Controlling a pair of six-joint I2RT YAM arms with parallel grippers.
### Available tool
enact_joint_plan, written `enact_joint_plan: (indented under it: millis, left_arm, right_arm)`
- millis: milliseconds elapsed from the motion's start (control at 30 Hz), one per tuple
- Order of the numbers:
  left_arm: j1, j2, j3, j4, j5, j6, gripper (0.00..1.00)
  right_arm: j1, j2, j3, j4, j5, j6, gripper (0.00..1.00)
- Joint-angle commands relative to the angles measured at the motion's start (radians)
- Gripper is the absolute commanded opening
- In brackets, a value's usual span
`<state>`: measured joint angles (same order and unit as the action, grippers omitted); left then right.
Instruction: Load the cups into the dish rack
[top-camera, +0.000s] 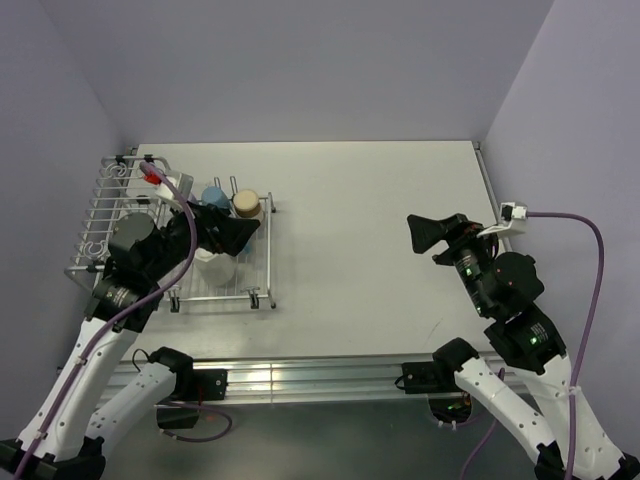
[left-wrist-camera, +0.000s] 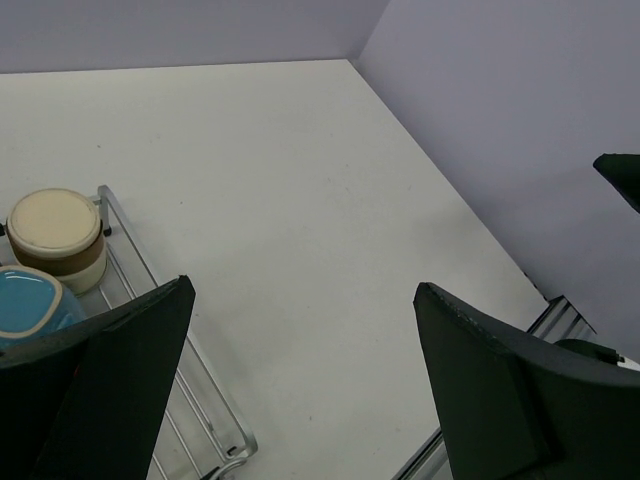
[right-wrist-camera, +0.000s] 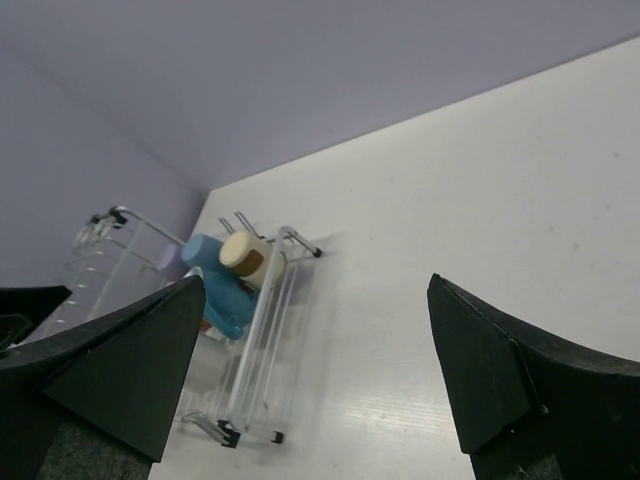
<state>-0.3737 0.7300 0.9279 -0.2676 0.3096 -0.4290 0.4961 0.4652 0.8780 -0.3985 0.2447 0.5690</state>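
Cups (top-camera: 213, 196) stand inside the dish rack (top-camera: 100, 200), which sits at the left side of the table (top-camera: 360, 260), close to the left wall. Along the rack's far side, a pale cup (top-camera: 152, 176) sits near the far left corner, with a blue cup (top-camera: 213, 196) and a cream cup (top-camera: 246, 203) further right, the cream one just inside the rack's right edge. A white cup (top-camera: 215, 268) sits lower in the rack, partly hidden by the arm.

The left gripper (top-camera: 235, 228) hangs over the right half of the rack, just near of the blue and cream cups and above the white one. Its fingers (left-wrist-camera: 120, 380) are spread wide with nothing between them. From its wrist camera the cream cup (left-wrist-camera: 55, 238) and blue cup (left-wrist-camera: 30, 305) show beside the left finger, outside the gap.

The right gripper (top-camera: 415, 232) hovers well apart from the rack, over bare table on the right, pointing left toward it. Its fingers (right-wrist-camera: 520, 380) are likewise parted and empty. Its camera sees the rack (right-wrist-camera: 260, 330) far off.

Between the rack's right edge and the right gripper lies a broad stretch of bare tabletop. The table's right edge runs just beyond the right arm, and a metal rail (top-camera: 330, 375) lines the near edge.
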Motion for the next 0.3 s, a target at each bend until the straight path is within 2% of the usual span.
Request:
enact_joint_plan:
  millis: [0,267]
  left_arm:
    - [0.001,-0.021,-0.021,0.102,0.040,0.030,0.99]
    - [0.001,-0.052,-0.047,0.090,0.028,0.047,0.99]
  right_arm:
    - [0.004,-0.011,-0.013,-0.031,0.068,-0.031,1.00]
    - [0.004,0.003,-0.016,-0.019,0.062,-0.037,1.00]
